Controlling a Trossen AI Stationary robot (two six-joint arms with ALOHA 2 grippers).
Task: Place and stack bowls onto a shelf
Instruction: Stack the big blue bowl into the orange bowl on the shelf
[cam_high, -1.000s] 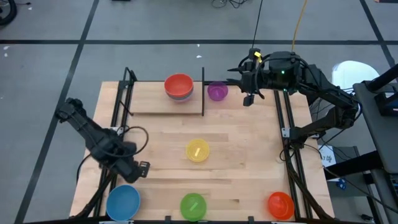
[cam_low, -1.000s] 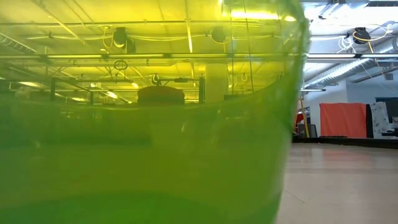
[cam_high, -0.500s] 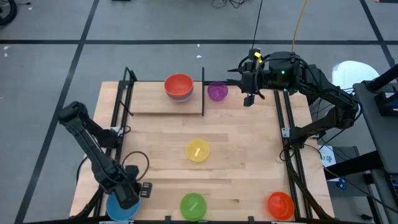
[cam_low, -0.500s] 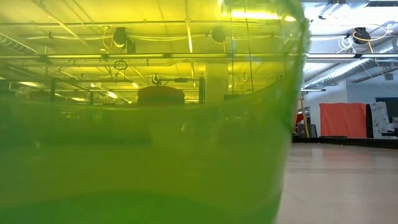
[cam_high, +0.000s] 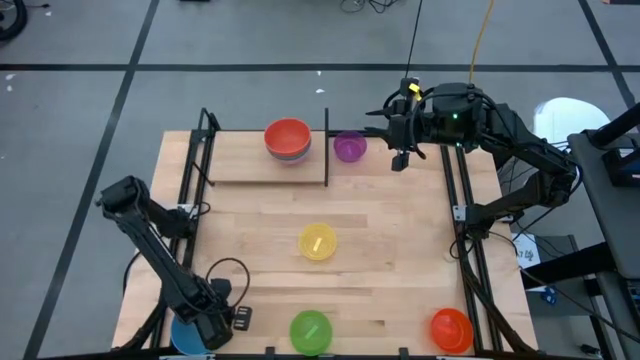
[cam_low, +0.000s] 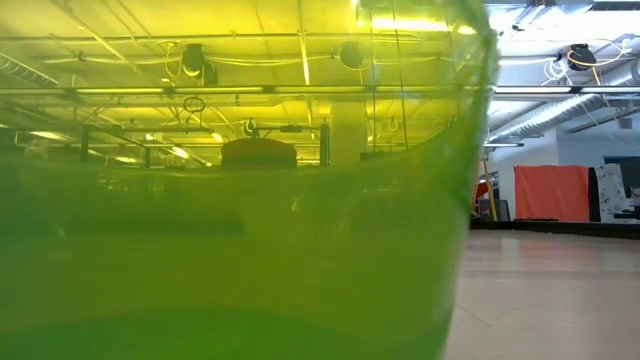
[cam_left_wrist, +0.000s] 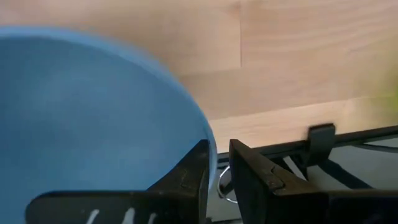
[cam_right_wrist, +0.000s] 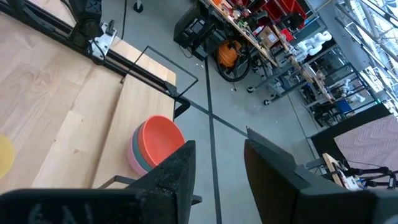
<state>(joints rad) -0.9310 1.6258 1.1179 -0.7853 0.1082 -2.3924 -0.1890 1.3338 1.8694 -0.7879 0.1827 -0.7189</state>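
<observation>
No text, label, brand, number or sign can be read in any view. Nothing is printed on the bowls, the shelf or the tabletop as seen from above. The low view is filled almost wholly by green plastic, and no lettering can be made out on the orange panel (cam_low: 552, 192) beyond it. Cluttered racks (cam_right_wrist: 273, 25) are shown far off in the right wrist view, but anything written there is too small to be read.
</observation>
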